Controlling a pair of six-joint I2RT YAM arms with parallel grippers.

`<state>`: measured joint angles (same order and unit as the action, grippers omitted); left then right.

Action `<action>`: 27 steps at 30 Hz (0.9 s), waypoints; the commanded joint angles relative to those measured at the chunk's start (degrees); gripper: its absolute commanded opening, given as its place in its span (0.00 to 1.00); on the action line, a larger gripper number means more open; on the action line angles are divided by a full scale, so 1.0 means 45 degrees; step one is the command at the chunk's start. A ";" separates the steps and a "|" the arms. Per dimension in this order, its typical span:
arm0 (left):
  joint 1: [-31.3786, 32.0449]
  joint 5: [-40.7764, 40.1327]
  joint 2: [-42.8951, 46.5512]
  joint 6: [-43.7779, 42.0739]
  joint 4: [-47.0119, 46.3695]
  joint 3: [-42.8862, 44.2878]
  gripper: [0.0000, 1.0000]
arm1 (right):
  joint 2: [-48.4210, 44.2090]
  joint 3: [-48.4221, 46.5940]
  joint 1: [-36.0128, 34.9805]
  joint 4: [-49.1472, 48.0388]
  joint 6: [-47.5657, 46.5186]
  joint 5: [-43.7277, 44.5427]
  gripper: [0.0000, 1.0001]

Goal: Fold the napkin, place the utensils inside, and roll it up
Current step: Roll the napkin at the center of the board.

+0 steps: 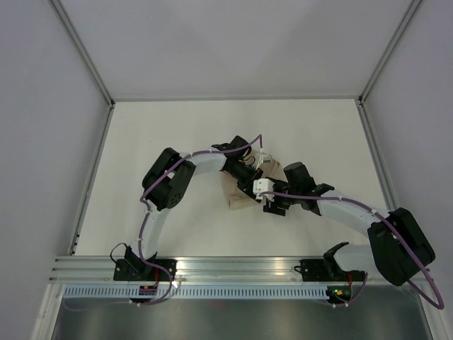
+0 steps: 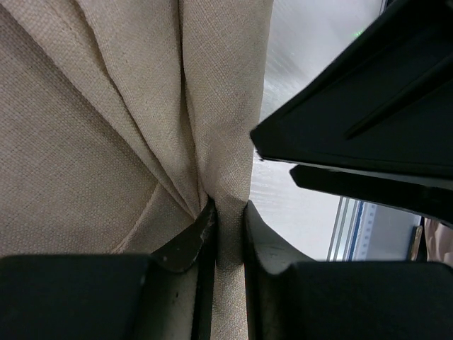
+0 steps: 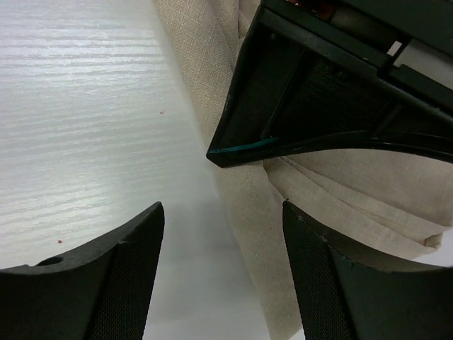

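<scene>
L jaws pinch napkin (image 2: 106, 142), white table (image 1: 170, 131) (grey walls (image 1: 42, 106))

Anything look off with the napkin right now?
Yes. The napkin is bunched into uneven pleats and pinched in the left hand, so it is not lying as a flat fold. The right hand is open over its edge, gripping nothing.

The napkin (image 2: 106, 142) is seen as matt, coarsely woven cloth, softly creased. The table (image 3: 85, 106) is shown white, smooth, faintly grained and slightly glossy. The pads (image 3: 318, 283) of the right gripper (image 3: 221, 212) are formed of black matt plastic, finely gridded. At 6 o'clock a brushed metal rail (image 1: 233, 265) is seen.
</scene>
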<state>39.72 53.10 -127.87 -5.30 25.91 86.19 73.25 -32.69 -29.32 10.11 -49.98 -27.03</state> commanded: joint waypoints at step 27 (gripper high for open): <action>-0.0039 -0.1292 -0.1154 -0.0170 0.1097 -0.0228 0.14 | 0.2705 -0.0373 -0.0437 -0.1798 -0.0691 0.1514 0.49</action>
<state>39.35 54.65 -128.66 -5.28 26.39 86.83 83.40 -33.91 -31.05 1.37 -52.21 -21.98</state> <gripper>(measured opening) 0.227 0.505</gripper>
